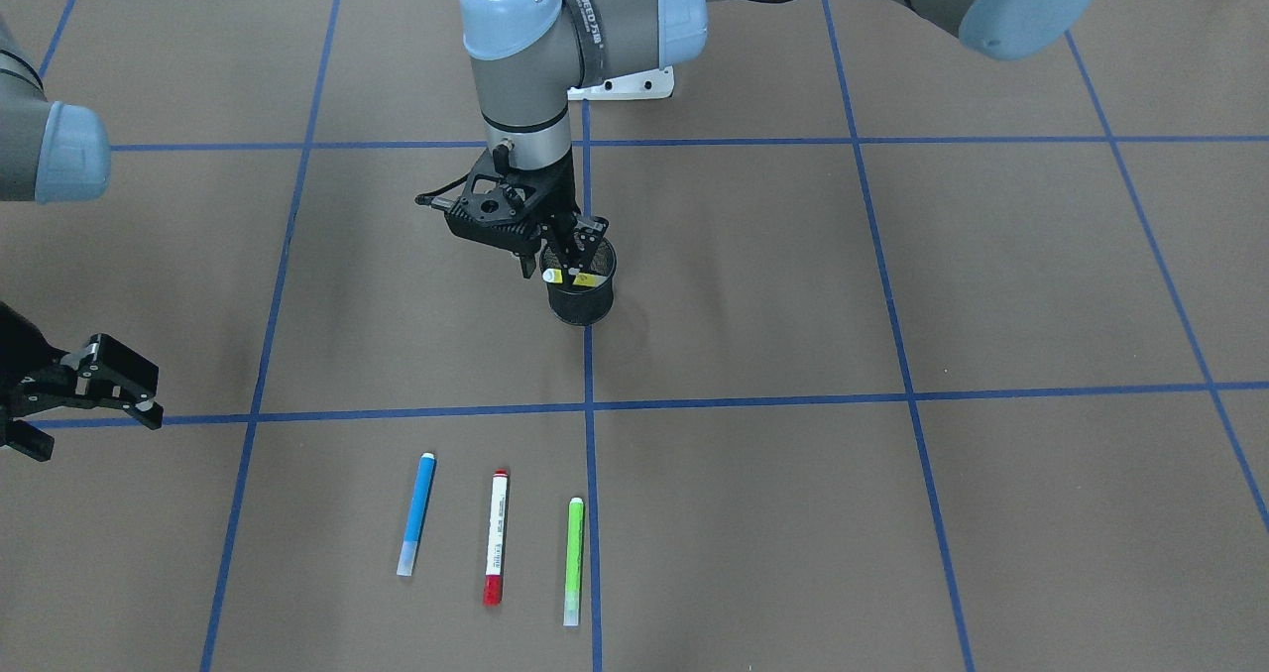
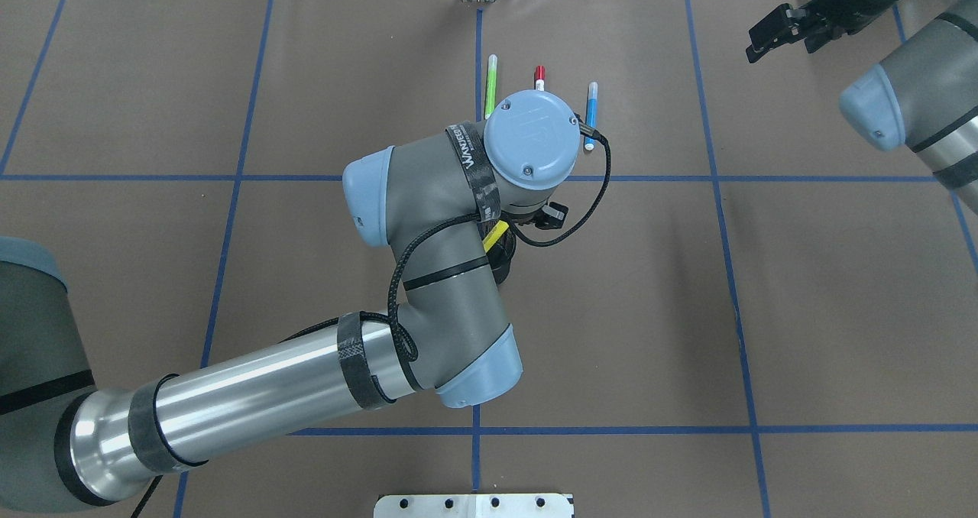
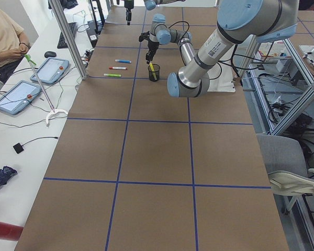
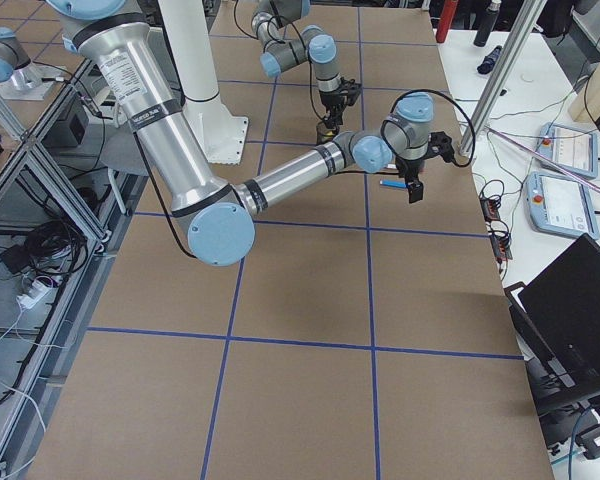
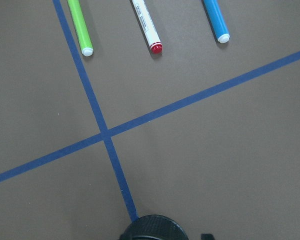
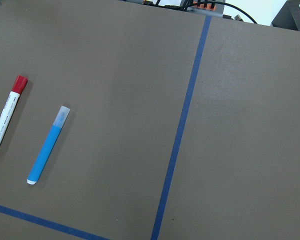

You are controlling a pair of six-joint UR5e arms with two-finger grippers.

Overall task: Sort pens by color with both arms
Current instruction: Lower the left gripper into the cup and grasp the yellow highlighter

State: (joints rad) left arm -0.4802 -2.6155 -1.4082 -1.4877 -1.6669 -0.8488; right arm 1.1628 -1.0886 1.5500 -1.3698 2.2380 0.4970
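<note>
Faintly, "WANTED" on left arm strap

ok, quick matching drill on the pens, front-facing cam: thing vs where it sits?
Things:
1. blue pen
2. white pen with red ends
3. green pen
4. yellow pen

Places, as the front-facing view shows them:
A. middle of the row lying on the table
B. in the black mesh cup
C. left end of the row
D. right end of the row

Pairs: 1-C, 2-A, 3-D, 4-B
</note>
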